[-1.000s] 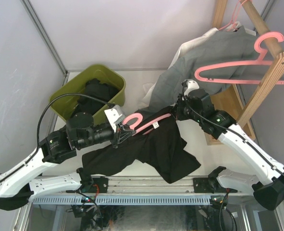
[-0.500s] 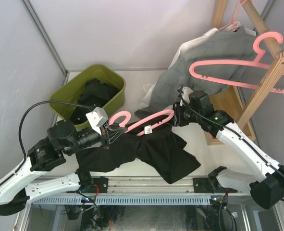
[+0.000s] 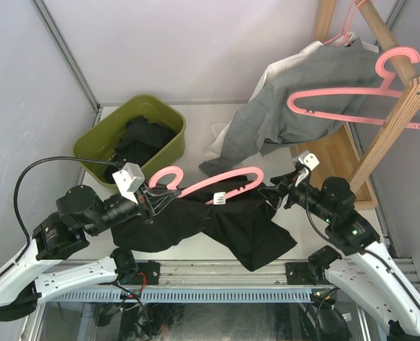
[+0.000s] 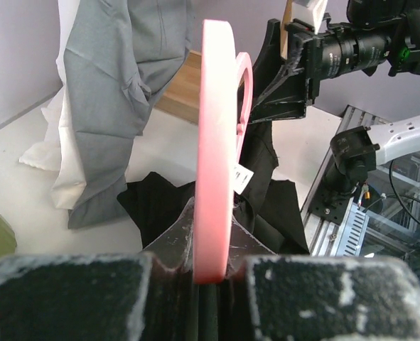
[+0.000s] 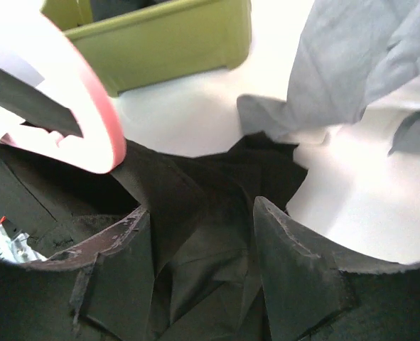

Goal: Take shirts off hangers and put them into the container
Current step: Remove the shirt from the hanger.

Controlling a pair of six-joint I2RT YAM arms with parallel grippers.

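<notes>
On the table [image 3: 211,114], black shirt [image 3: 231,226] perhaps masks the right gripper [image 3: 279,196].

Bare table [image 3: 199,128] between container [image 3: 89,148] and grey shirt [image 3: 281,114] — pink hanger [image 3: 220,183] spans nearer.

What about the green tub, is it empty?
Not empty. A black shirt lies bunched inside the tub, below its rim.

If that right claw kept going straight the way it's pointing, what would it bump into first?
Most likely the black shirt, bunched just ahead of the right claw, whose jaws stand open; the pink hanger sits off to one side, though depth is unclear.
</notes>
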